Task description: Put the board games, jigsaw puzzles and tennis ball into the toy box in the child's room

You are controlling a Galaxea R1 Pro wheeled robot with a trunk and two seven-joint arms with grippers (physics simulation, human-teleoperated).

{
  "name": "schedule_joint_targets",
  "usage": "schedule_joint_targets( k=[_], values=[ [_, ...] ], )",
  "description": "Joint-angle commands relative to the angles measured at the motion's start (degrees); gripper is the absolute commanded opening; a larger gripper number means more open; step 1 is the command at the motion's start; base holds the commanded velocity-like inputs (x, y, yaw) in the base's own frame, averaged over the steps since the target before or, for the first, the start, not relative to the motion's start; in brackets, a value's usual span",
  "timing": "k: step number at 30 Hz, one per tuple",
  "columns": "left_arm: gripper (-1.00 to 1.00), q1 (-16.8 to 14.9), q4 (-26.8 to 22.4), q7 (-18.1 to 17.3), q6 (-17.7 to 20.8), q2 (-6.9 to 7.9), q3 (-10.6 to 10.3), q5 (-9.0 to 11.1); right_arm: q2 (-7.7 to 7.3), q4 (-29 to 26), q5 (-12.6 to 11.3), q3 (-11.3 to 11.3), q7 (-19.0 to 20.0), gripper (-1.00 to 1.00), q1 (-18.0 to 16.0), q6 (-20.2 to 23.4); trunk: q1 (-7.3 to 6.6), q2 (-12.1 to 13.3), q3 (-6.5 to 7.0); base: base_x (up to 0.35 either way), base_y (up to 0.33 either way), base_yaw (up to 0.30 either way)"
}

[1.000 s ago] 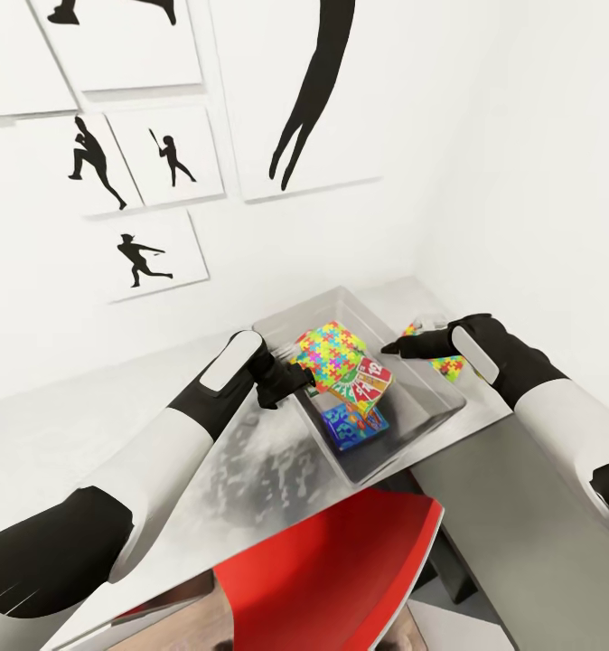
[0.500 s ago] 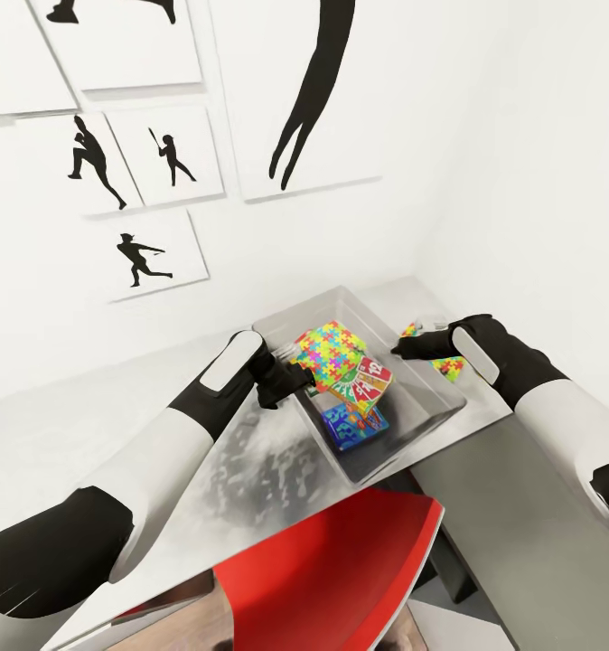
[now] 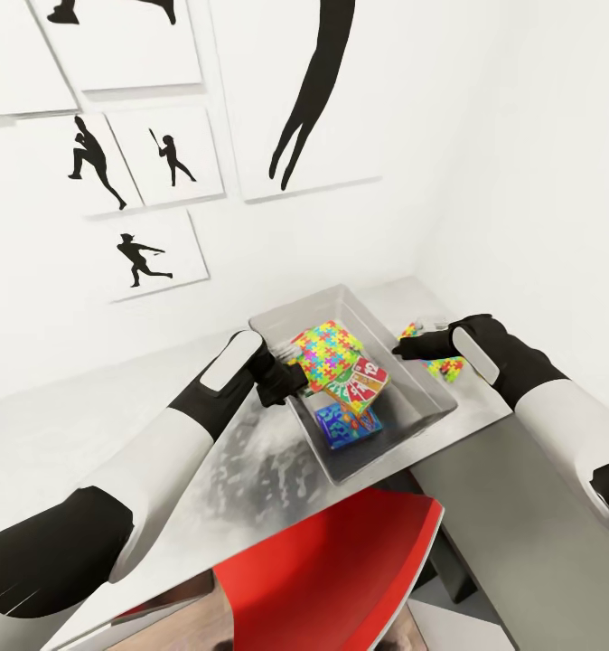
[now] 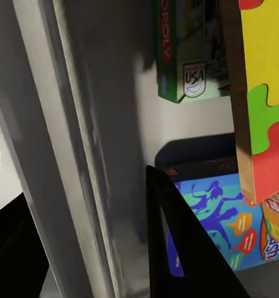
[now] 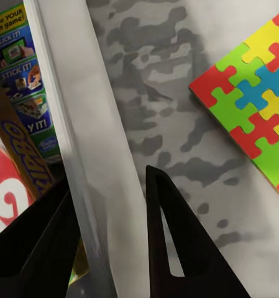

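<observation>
Our right claw (image 3: 404, 347) clenches the toy box (image 3: 411, 425) rim, left claw (image 3: 286, 387) likewise; the loose jigsaw puzzle (image 3: 445, 366) lies just beyond, outside.

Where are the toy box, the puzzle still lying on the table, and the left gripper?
toy box (image 3: 435, 418): head view, bare near-right rim.
jigsaw puzzle on the table (image 3: 446, 367): head view, its exposed corner.
left gripper (image 3: 285, 384): head view, at the box's left rim.

- Grey toy box (image 3: 435, 409) sits on the pale table (image 3: 115, 434), holding a tilted jigsaw puzzle (image 3: 333, 348), red-green board game (image 3: 359, 384) and blue board game (image 3: 348, 425).
- Second jigsaw puzzle (image 3: 442, 365) lies flat at the box's 3 o'clock.
</observation>
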Motion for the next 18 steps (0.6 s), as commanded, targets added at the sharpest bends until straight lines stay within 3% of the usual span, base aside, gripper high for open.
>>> schedule_joint_targets(
  k=[1,18],
  values=[
    [-1.00,-0.04,-0.02,0.49,0.46,0.01,-0.11,0.29,-0.05,-0.04,-0.22,0.21,0.41,-1.00,-0.05,0.14,0.04,-0.08,-0.11,0.000,0.000,0.000],
    [-1.00,0.32,-0.04,0.20,0.31,0.07,-0.03,0.59,-0.20,-0.14,-0.22,0.09,0.41,-1.00,-0.12,0.21,0.04,-0.08,-0.11,0.000,0.000,0.000]
  ],
)
